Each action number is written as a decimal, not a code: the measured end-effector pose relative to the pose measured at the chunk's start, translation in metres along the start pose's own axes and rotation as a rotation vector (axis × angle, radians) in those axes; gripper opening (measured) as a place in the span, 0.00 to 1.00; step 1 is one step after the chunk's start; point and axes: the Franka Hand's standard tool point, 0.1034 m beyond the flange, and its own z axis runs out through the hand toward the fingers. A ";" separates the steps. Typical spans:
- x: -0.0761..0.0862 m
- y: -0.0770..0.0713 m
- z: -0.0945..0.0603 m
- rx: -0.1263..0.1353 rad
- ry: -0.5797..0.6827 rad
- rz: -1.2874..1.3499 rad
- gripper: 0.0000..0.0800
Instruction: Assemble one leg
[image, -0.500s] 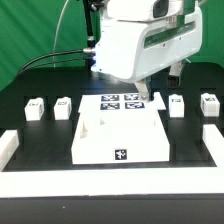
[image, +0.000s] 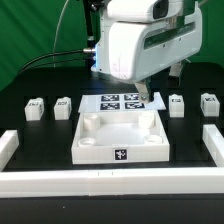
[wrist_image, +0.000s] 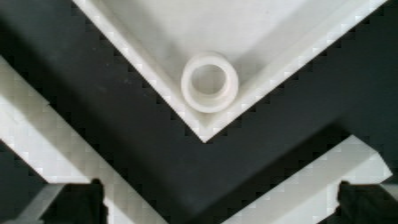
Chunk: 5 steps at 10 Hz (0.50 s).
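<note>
Several small white legs with marker tags stand on the black table. Two are at the exterior view's left (image: 35, 108) (image: 63, 105) and two at its right (image: 177, 104) (image: 209, 103). The large white square panel (image: 120, 140) lies between them, raised rim up. My gripper (image: 160, 88) hangs open and empty above the panel's far right corner, holding nothing. In the wrist view the gripper (wrist_image: 217, 205) has its fingertips (wrist_image: 71, 205) spread wide, and a panel corner with its round hole (wrist_image: 210, 82) lies below.
The marker board (image: 122, 101) lies just behind the panel. White rails border the table at the front (image: 110, 180), the exterior view's left (image: 8, 145) and its right (image: 214, 145). Black cables run behind the arm.
The arm has hardly moved. The panel's recessed inside and raised rim show clearly now, where it looked like a flat white top before.
</note>
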 end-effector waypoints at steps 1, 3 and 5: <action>0.000 0.000 0.000 0.000 0.000 0.000 0.81; 0.000 0.000 0.000 0.000 0.000 0.000 0.81; 0.000 0.000 0.000 0.000 0.000 0.000 0.81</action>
